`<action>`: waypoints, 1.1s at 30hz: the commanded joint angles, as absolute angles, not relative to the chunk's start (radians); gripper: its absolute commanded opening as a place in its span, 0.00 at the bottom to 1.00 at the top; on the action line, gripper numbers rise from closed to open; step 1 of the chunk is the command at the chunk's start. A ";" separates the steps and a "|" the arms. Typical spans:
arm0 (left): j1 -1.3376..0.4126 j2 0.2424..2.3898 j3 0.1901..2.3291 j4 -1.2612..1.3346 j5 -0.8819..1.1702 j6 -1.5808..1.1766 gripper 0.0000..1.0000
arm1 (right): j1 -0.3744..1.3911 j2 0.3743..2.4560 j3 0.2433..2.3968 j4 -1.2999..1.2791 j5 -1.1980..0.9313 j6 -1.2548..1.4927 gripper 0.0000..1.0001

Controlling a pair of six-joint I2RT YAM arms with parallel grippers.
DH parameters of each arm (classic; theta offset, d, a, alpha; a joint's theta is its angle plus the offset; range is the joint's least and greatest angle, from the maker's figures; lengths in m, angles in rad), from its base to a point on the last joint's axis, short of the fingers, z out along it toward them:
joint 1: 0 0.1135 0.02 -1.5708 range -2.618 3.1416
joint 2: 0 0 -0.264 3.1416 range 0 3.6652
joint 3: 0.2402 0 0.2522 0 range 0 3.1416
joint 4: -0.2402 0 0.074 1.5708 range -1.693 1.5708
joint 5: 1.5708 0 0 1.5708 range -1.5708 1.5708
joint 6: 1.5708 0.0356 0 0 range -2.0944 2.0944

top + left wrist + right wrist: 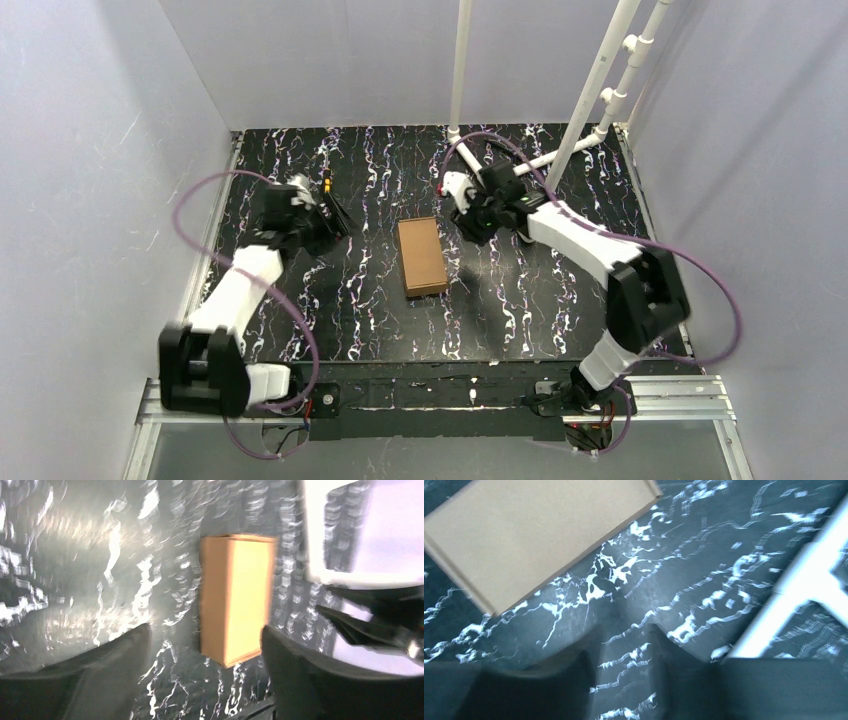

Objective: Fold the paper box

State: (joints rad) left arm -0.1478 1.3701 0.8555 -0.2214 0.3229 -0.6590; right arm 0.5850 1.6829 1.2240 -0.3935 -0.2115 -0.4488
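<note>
Pipes (585,100) rise beyond the paper box (422,257), a closed brown block; left gripper (338,213) and right gripper (621,675) flank it, jaws parted, empty.

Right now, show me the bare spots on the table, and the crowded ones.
Free: the near strip of table between the box and the near edge, and the far stretch behind the box, left of the upright pipe. Crowded: both flanks of the box, where the left tool and right tool are, and the far-right corner with the slanted pipes.
</note>
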 commanded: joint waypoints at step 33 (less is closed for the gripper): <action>-0.020 0.714 1.313 -0.713 0.530 -0.764 0.98 | 0.122 1.067 1.523 -0.575 -0.701 -0.012 0.98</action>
State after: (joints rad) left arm -0.0086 0.7193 1.2781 -0.6849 0.5945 -0.6777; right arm 0.1371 1.0958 1.5288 -0.6258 -0.6628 -0.0734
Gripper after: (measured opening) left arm 0.983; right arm 0.983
